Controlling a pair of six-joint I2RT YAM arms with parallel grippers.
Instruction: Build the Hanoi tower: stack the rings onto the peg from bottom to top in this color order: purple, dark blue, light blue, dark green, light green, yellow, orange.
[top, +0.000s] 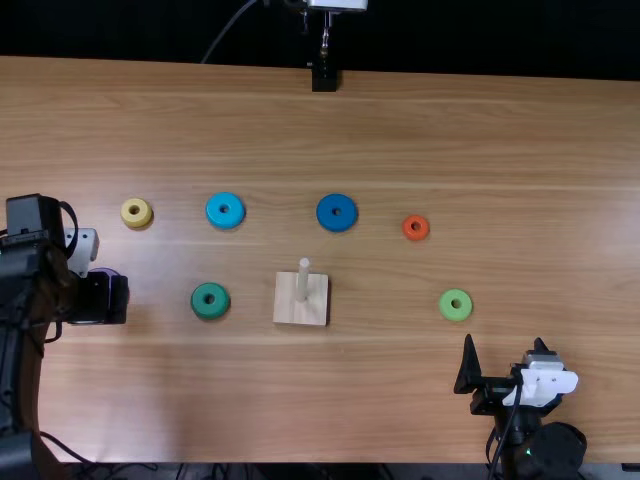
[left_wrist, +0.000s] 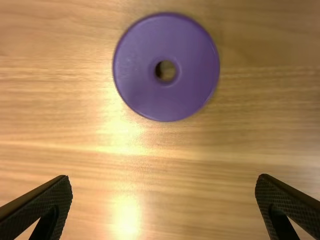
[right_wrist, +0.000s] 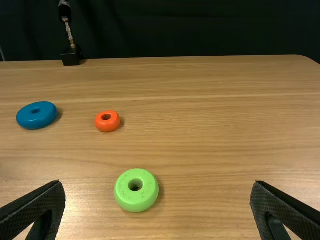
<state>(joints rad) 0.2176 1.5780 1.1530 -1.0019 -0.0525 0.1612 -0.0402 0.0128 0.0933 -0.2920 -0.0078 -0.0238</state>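
Note:
My left gripper (top: 103, 298) is at the table's left side, above the purple ring (top: 106, 271), partly covering it. In the left wrist view the purple ring (left_wrist: 187, 92) lies flat beyond my open left gripper (left_wrist: 164, 207). My right gripper (top: 505, 350) is low at the right, near the light green ring (top: 455, 305); the right wrist view has my right gripper (right_wrist: 157, 209) open, holding nothing. The wooden peg (top: 303, 280) stands bare on its square base (top: 290, 311). Dark blue ring (top: 337, 213), light blue ring (top: 225, 210), dark green ring (top: 210, 301), yellow ring (top: 137, 213) and orange ring (top: 416, 228) lie apart.
A black stand (top: 324, 78) is at the far edge of the wooden table (top: 480, 140), with a cable running up beside it. The peg's base sits mid-table between the dark green and light green rings. Dark cloth hangs behind the table.

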